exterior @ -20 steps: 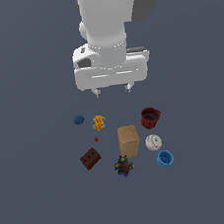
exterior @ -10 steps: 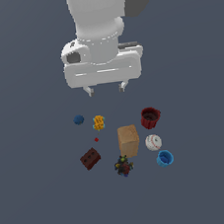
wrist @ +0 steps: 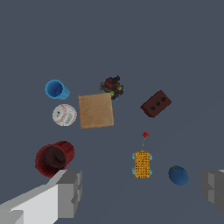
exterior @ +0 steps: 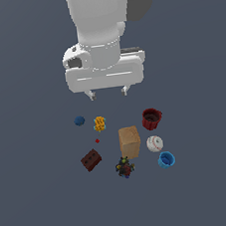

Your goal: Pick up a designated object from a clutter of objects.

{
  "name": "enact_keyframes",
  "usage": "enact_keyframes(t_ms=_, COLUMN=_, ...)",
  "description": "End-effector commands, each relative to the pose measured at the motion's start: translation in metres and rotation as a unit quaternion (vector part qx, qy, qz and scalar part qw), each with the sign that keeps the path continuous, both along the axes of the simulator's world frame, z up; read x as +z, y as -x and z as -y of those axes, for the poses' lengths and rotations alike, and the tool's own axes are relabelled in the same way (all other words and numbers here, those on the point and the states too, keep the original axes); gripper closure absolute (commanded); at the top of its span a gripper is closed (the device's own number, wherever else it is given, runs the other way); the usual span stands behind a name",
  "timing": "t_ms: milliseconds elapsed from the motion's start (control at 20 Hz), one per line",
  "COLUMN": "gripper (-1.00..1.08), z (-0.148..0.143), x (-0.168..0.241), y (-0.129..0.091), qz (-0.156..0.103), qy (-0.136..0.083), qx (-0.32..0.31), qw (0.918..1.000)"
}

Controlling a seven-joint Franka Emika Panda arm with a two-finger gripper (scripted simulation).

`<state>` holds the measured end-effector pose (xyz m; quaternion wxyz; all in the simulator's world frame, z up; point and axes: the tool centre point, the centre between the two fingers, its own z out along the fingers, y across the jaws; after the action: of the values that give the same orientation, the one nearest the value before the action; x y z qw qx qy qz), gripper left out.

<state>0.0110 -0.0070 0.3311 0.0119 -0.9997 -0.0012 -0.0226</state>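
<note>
The designated object (exterior: 125, 167) is a small dark lump with red, yellow and green specks, lying at the near edge of the clutter of objects, just in front of the tan box (exterior: 130, 141). The wrist view shows the designated object (wrist: 112, 87) beside one edge of the tan box (wrist: 96, 110). My gripper (exterior: 107, 92) hangs high above the far side of the clutter, open, with nothing between its fingers. One fingertip (wrist: 70, 193) and the other (wrist: 214, 189) frame the wrist view, wide apart.
Around the box lie a red cup (exterior: 151, 118), a white baseball (exterior: 155, 143), a blue cup (exterior: 166, 159), a dark red brick (exterior: 91, 160), a yellow-orange lump (exterior: 99, 123) and a blue ball (exterior: 79, 120). A tiny red marker (exterior: 97, 140) sits between lump and brick.
The gripper has moved toward the exterior view's left and looms larger in that view, still open. The objects have not moved.
</note>
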Motion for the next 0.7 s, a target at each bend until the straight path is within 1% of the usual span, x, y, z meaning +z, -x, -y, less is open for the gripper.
enact_keyframes(t_ms=0, gripper=-0.92, z=-0.001, x=-0.006, y=-0.006, qz=-0.001, qy=-0.002, qx=-0.008, qw=1.0000)
enact_keyframes(t_ms=350, gripper=-0.92, z=-0.005, x=-0.033, y=-0.033, qz=-0.006, qy=-0.008, qx=-0.047, qw=0.9988)
enact_keyframes(t_ms=650, gripper=-0.92, z=-0.010, x=-0.074, y=-0.065, qz=-0.013, qy=-0.012, qx=-0.098, qw=0.9951)
